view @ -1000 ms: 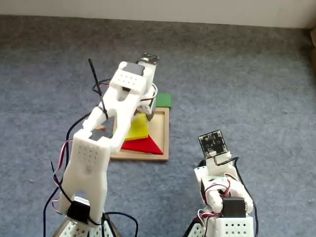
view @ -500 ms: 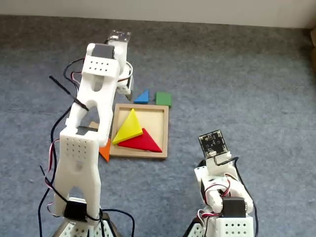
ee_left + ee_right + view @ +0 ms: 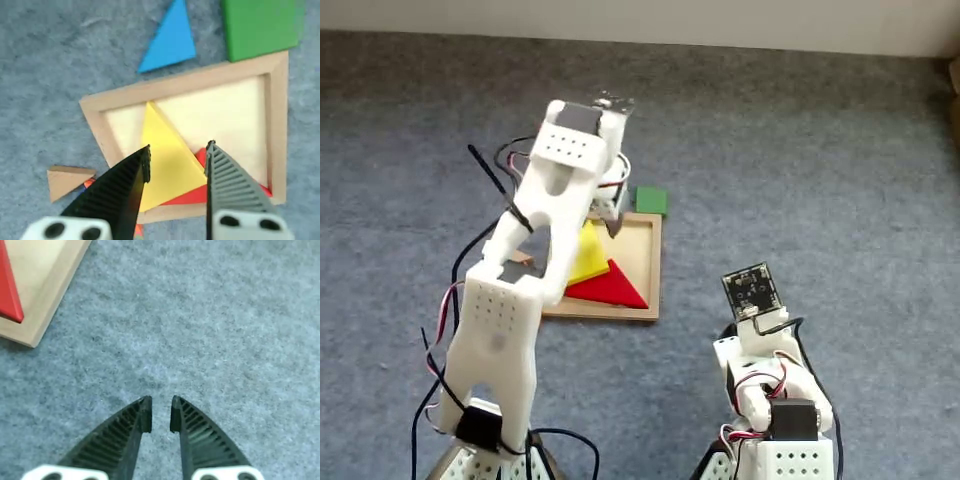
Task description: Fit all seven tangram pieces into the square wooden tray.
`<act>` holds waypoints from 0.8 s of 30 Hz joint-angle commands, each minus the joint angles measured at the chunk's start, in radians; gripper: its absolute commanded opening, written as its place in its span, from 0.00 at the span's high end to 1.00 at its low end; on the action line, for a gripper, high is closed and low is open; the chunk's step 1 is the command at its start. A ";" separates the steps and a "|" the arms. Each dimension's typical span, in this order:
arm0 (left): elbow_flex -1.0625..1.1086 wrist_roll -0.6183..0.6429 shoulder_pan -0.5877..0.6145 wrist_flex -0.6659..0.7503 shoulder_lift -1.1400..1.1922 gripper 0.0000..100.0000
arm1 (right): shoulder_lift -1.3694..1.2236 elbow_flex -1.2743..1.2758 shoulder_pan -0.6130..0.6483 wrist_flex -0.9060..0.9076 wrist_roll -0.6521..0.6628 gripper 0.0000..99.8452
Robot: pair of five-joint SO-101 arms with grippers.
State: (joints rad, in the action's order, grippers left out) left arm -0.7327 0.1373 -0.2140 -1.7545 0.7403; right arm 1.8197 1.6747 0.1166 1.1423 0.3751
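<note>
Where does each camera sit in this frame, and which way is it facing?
High view: fixed above the table, looking down; left arm stretched over the tray, right arm folded near its base.
Left wrist view: on the left arm, looking down past its end effector at the tray and yellow triangle.
Right wrist view: on the right arm, facing carpet past its end effector, tray corner at the edge.
Shared: all three show the tray and red triangle.

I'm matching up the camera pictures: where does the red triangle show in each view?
High view: red triangle in the wooden tray, beside the yellow triangle.
Left wrist view: along the yellow triangle's edge.
Right wrist view: its tip in the tray.
Shared landmark: the tray's rim.
</note>
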 commanded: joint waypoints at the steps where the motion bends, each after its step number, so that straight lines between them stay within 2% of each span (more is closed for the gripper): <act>1: 0.110 -0.003 -0.067 -0.011 -0.193 0.81 | 0.016 0.116 -0.022 -0.038 0.012 0.92; 5: 0.288 -0.037 -0.107 -0.006 -0.315 0.81 | 0.016 0.116 -0.022 -0.038 0.012 0.92; 10: 0.447 -0.091 -0.108 0.002 -0.358 0.81 | 0.016 0.116 -0.022 -0.038 0.012 0.92; 14: 0.538 -0.140 -0.077 0.123 -0.338 0.81 | 0.016 0.116 -0.022 -0.038 0.012 0.92; 20: 0.547 -0.153 0.001 0.295 -0.259 0.81 | 0.016 0.116 -0.022 -0.038 0.012 0.92; 24: 0.490 -0.150 0.053 0.344 -0.197 0.81 | 0.016 0.116 -0.022 -0.038 0.012 0.92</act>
State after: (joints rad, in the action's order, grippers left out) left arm -0.1818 -0.0069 -0.2048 -1.4538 0.5271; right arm 1.8197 1.6747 0.1105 1.1239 0.3751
